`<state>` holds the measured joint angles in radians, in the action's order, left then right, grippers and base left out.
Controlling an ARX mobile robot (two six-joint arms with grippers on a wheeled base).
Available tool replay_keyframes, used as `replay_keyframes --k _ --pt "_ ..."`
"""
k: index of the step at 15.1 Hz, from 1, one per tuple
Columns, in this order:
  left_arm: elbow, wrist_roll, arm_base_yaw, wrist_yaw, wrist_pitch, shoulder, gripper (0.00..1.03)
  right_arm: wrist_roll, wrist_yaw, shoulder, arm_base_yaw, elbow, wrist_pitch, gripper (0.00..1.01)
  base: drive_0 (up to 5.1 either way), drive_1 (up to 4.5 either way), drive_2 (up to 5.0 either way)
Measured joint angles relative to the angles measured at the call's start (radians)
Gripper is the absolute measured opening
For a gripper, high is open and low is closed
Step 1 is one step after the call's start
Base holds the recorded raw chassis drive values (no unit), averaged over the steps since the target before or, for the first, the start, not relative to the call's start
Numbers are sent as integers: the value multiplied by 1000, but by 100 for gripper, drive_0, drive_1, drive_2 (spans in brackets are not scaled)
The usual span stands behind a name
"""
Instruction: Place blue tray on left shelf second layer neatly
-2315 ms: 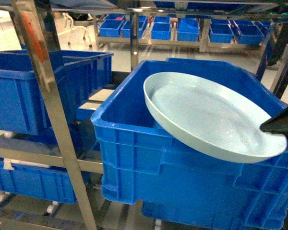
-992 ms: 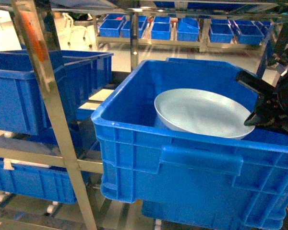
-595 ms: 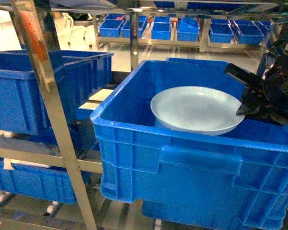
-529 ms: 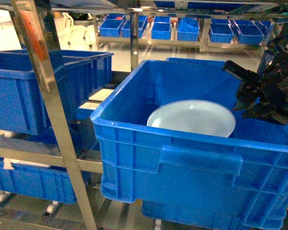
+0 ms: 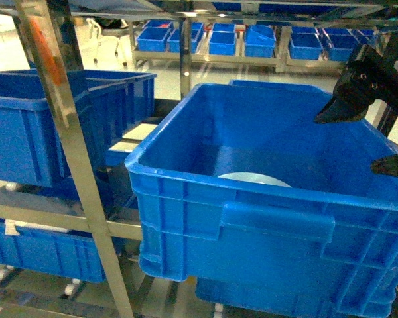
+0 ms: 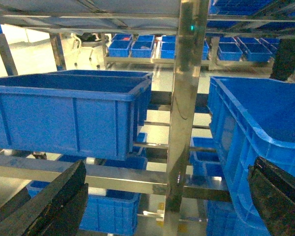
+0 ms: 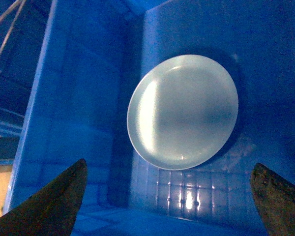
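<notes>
One blue tray [image 7: 183, 112], two claws, left [image 6: 167, 196], right [image 7: 169, 196], four near crates.

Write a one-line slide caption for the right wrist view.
Pale blue tray lying flat on the floor of a deep blue crate, seen from above between the open fingers of the right hand.

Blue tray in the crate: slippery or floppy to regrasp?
The blue tray looks glossy with bright glare, so probably slick. Its even round rim suggests stiff plastic, likely light. Lying flat on the crate floor, it would probably slide rather than tip.
</notes>
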<state>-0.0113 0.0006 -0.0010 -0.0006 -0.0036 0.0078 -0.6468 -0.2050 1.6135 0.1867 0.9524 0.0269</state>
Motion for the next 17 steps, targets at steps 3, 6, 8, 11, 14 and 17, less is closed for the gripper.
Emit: replay_keyframes --k 3,6,8,11,14,17 --pt "0 0 0 0 0 0 98 45 21 -34 23 -37 -60 98 0 0 0" --pt "0 0 0 0 0 0 98 93 22 -52 40 -56 -97 98 0 0 0" --pt "0 0 0 0 0 0 98 148 37 -63 57 -71 -136 98 0 0 0" --pt "0 0 0 0 0 0 98 311 56 -60 70 -72 -131 98 0 0 0" --pt "0 0 0 0 0 0 98 390 77 -108 75 -95 -90 98 0 0 0" --pt "0 0 0 0 0 0 98 435 53 -290 55 -176 -55 98 0 0 0"
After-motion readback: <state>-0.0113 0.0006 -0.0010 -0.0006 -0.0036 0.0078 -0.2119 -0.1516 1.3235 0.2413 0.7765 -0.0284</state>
